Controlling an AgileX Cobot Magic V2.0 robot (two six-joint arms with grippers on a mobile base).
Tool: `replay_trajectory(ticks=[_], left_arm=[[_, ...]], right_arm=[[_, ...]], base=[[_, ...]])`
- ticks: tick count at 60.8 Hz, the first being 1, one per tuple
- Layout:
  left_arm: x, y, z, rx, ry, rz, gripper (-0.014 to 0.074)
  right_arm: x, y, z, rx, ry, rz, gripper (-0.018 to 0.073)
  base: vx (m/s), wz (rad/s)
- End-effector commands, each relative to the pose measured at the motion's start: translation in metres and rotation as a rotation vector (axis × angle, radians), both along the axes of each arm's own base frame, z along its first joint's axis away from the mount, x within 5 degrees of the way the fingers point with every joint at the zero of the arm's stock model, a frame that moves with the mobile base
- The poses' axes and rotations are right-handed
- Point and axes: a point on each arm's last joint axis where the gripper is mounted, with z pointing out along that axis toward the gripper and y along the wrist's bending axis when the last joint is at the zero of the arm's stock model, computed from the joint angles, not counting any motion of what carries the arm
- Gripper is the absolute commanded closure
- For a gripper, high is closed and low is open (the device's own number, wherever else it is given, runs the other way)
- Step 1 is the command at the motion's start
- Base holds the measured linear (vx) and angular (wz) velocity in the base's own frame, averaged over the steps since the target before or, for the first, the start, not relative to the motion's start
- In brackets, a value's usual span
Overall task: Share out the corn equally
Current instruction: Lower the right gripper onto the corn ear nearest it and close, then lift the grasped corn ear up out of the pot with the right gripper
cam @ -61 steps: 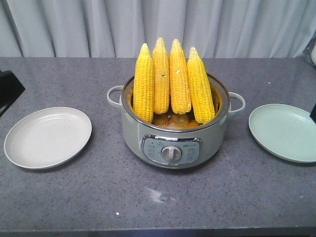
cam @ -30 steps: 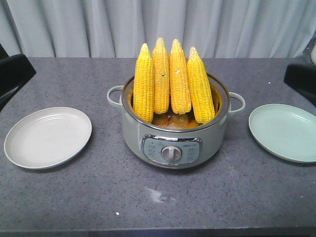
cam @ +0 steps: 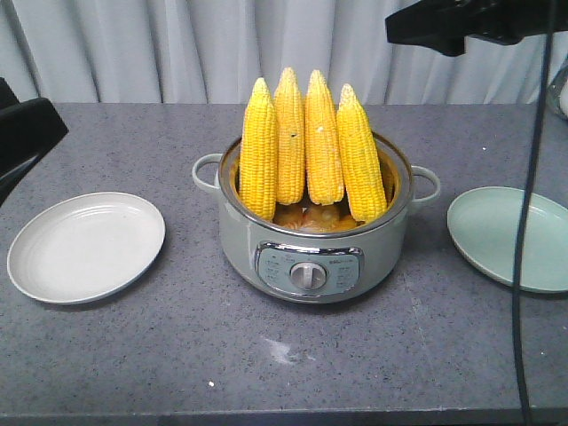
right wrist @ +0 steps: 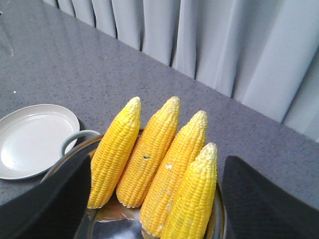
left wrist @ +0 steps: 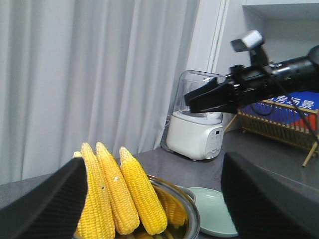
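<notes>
While four cobs of corn [cam: 306, 146] stand in the grey pot [cam: 311, 262] over orange food, tips up, long axes near vertical, a white plate [cam: 86, 247] and a green plate [cam: 501, 238] flank it | left wrist: my left gripper [left wrist: 153, 169] spread wide, cobs tilting up-left | right wrist: my right gripper [right wrist: 157, 164] spread wide, cobs tilting up-right

The corn [cam: 306, 146] stands in the pot [cam: 240, 248], between left plate [cam: 86, 247] and right plate [cam: 484, 232].

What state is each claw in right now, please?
Left claw: open, holding nothing.
Right claw: open, holding nothing.
</notes>
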Motion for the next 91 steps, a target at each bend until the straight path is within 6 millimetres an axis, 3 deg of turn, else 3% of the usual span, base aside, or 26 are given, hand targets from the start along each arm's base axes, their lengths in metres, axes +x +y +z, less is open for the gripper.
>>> replay_trajectory(ticks=[1, 8, 16, 44, 52, 65, 69, 76, 85, 91], left_arm=[[-0.003, -0.001, 0.014, -0.06, -0.026, -0.024, 0.0052], [-0.004, -0.001, 0.014, -0.06, -0.026, -0.026, 0.0052], [-0.004, -0.002, 0.014, -0.06, -0.028, -0.032, 0.0052], [-0.004, -0.002, 0.014, -0.06, -0.029, -0.037, 0.0052], [-0.004, -0.002, 0.014, -0.06, -0.029, -0.038, 0.0052], [-0.004, -0.002, 0.014, -0.06, -0.029, -0.038, 0.0052], [-0.004, -0.002, 0.014, -0.06, -0.029, -0.038, 0.0052], [-0.004, -0.002, 0.014, -0.06, -0.029, -0.038, 0.0052], [-0.004, -0.002, 0.014, -0.06, -0.029, -0.038, 0.0052], [-0.004, -0.002, 0.014, -0.06, -0.029, -0.038, 0.0052]], right_arm=[[0.018, 0.013, 0.006, 0.03, -0.034, 0.023, 0.0021], [0.049, 0.026, -0.015, 0.005, -0.006, -0.029, 0.0021], [0.071, 0.03, -0.037, 0.008, 0.017, -0.075, 0.0021], [0.099, 0.033, -0.087, -0.029, 0.149, -0.07, 0.0049], [0.097, 0.032, -0.09, -0.066, 0.171, -0.058, 0.0171], [0.094, 0.031, -0.094, -0.105, 0.193, -0.039, 0.0497], [0.093, 0.031, -0.091, -0.106, 0.19, -0.035, 0.0572], [0.085, 0.03, -0.075, -0.089, 0.149, -0.042, 0.0568], [0.065, 0.025, -0.035, -0.057, 0.026, -0.077, 0.0568], [0.04, 0.021, 0.003, -0.034, -0.088, -0.103, 0.0568]], base=[[0.0, 0.0], [0.0, 0.0], [0.0, 0.0], [0.0, 0.0], [0.0, 0.0], [0.0, 0.0], [0.0, 0.0], [0.0, 0.0], [0.0, 0.0], [0.0, 0.0]])
